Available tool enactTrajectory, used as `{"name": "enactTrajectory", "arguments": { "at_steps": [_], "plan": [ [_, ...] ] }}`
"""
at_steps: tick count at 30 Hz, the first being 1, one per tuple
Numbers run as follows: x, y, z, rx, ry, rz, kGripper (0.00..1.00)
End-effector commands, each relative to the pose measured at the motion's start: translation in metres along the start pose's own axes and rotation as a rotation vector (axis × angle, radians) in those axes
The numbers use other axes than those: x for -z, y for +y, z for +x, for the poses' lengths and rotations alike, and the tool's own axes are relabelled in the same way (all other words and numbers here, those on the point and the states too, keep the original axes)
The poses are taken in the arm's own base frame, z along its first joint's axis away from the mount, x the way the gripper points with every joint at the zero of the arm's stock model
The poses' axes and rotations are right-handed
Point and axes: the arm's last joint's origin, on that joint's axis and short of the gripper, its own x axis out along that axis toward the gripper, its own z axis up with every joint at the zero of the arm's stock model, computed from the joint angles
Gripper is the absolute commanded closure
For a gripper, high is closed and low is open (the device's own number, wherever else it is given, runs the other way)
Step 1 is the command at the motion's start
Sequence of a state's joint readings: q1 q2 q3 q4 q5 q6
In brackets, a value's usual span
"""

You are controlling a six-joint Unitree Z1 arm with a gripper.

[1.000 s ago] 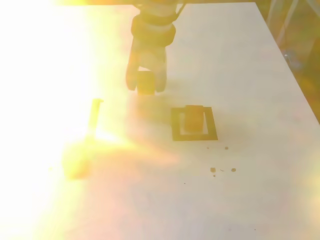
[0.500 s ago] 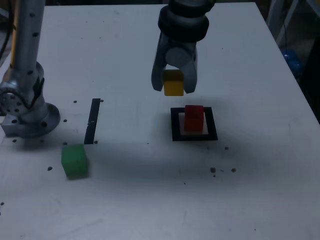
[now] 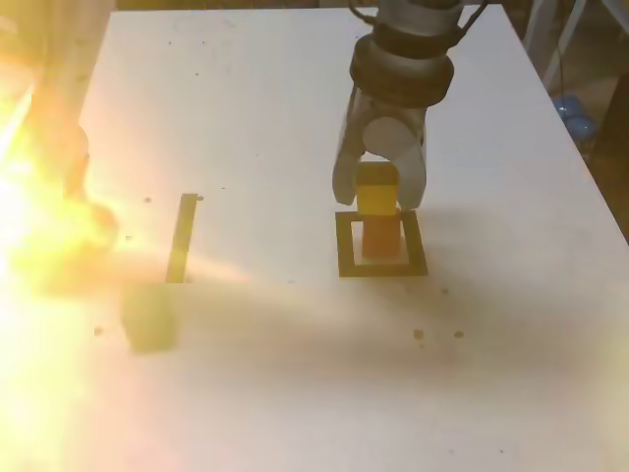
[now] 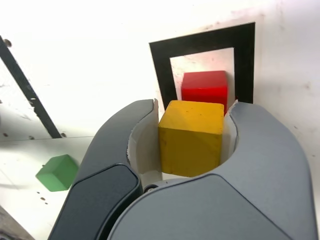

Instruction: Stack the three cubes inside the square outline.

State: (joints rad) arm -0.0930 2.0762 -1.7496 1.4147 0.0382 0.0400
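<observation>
Exterior view: end effector [image 3: 377,193] was clamped on the yellow cube [image 3: 375,191], directly above the red cube [image 3: 380,236], which sat inside the square outline [image 3: 381,265] on the bench [image 3: 295,383]. Glare washed out the exterior view's left; green cube [image 3: 149,317] was barely visible, well apart from the outline.

Wrist view: yellow cube [image 4: 191,136] was pinched between both jaws, red cube [image 4: 205,87] inside the outline [image 4: 162,65], green cube [image 4: 58,172] off beyond the black strip [image 4: 27,92].
</observation>
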Motion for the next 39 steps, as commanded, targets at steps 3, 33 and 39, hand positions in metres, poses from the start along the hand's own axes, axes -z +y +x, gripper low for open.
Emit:
{"name": "enactTrajectory", "arguments": {
  "at_steps": [3,33,39],
  "plan": [
    [-0.005,0.000,0.003,0.006,0.008,-0.001,0.67],
    [-0.014,0.000,0.018,0.013,0.028,0.013,0.00],
    [-0.011,0.000,0.017,0.013,0.031,0.012,0.00]
  ]
}}
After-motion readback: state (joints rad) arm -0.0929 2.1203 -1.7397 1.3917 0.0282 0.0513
